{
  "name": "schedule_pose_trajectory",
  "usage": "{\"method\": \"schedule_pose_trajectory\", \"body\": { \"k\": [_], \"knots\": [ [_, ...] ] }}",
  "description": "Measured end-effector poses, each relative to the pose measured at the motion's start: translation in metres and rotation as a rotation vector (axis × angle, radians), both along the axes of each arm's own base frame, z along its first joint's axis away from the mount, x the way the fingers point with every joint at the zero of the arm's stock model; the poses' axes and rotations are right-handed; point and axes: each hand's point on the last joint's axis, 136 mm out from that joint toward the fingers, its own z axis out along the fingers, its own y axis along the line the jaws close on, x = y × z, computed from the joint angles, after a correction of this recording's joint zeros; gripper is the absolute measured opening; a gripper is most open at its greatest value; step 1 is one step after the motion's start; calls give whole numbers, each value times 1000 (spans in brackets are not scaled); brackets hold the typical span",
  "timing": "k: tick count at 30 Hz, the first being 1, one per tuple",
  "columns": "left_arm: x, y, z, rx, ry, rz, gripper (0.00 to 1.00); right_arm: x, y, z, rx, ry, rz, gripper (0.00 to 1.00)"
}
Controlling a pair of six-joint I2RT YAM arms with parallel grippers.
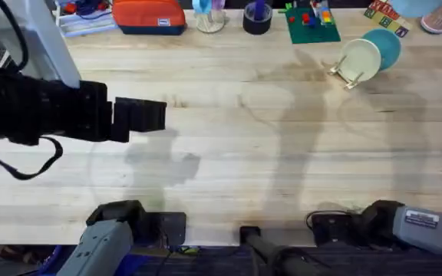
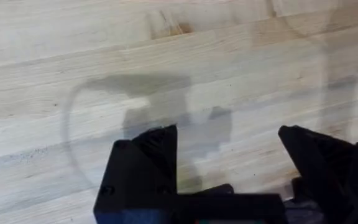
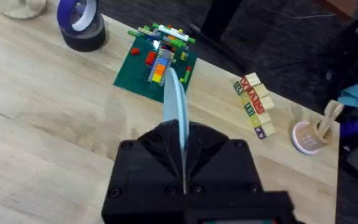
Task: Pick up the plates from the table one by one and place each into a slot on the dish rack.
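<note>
plates on the small light-wood peg dish rack (image 1: 347, 74) at the far right of the pale plank wooden table (image 1: 282, 153): one cream round plastic plate (image 1: 361, 58) and one teal round plastic plate (image 1: 386, 46) behind it, both upright and leaning. pale blue round plastic plate (image 3: 178, 115), seen edge-on in the right wrist view, clamped between the black fingers of the right gripper (image 3: 184, 168) above the table. left gripper (image 2: 229, 162) over bare wood at the left, black fingers spread wide, holding nothing. green toy-block board (image 3: 157, 62), roll of tape (image 3: 81, 25) and stack of lettered wooden blocks (image 3: 253, 102) along the far edge.
</note>
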Motion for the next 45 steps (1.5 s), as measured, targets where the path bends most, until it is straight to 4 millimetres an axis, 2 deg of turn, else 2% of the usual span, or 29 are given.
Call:
{"method": "schedule_pose_trajectory", "body": {
  "k": [13, 19, 32, 45],
  "knots": [
    [0, 0, 0, 0, 0, 0, 994, 12, -2, -11, -12, 21, 32, 28],
    [0, 0, 0, 0, 0, 0, 993, 14, -3, -30, -9, 78, 48, 28],
    [0, 0, 0, 0, 0, 0, 993, 14, -16, -59, 3, 157, 42, 28],
    [0, 0, 0, 0, 0, 0, 993, 15, -16, -72, 5, 193, 56, 27]
  ]
}}
